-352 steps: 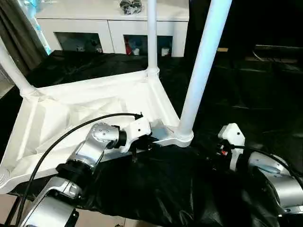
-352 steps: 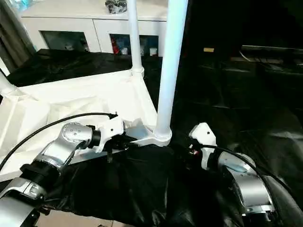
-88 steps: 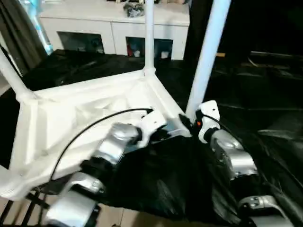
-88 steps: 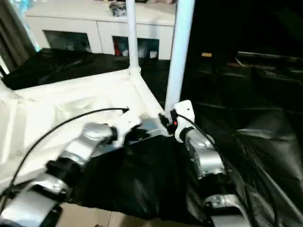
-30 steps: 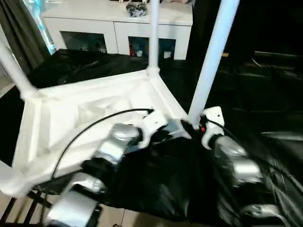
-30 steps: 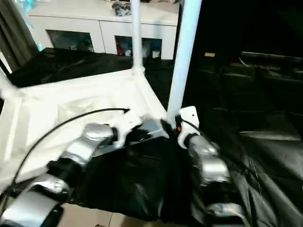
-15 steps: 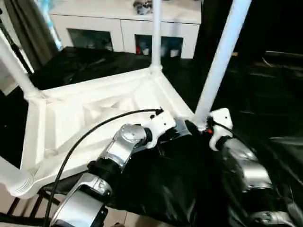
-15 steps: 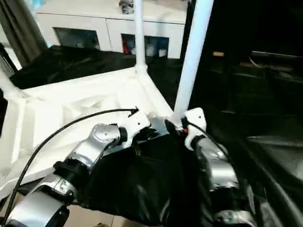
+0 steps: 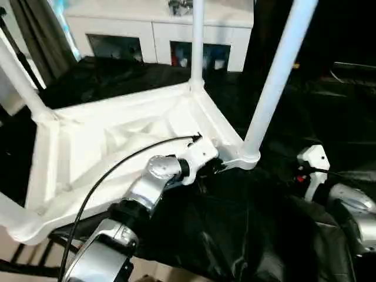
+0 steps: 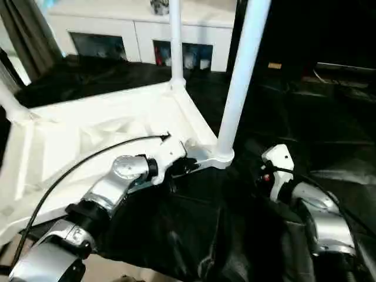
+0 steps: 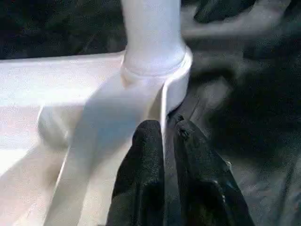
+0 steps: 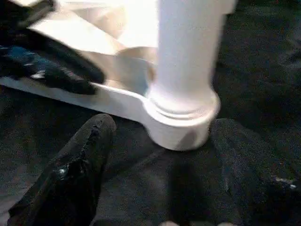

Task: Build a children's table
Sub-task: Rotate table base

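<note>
Tabletop (image 9: 117,147) is seen lying underside up on a surface covered with black sheeting (image 9: 235,235), its ribbed inside facing upward. White legs stand upright in its corner sockets: a near leg (image 9: 273,82) by the robot's right, a far leg (image 9: 197,41) behind it, and another leg (image 9: 20,82) at the left edge. The left claw (image 11: 164,136) is set at the tabletop's near rim, just beside the socket of the near leg; its black fingers (image 11: 143,165) are nearly closed, with the thin rim edge standing between them. The right claw (image 12: 160,155) is held wide open, apart from the socket, one finger to each side of it in the right wrist view. A white cabinet (image 9: 158,35) with glass doors is seen at the back. No brand, label or legible writing can be made out.
</note>
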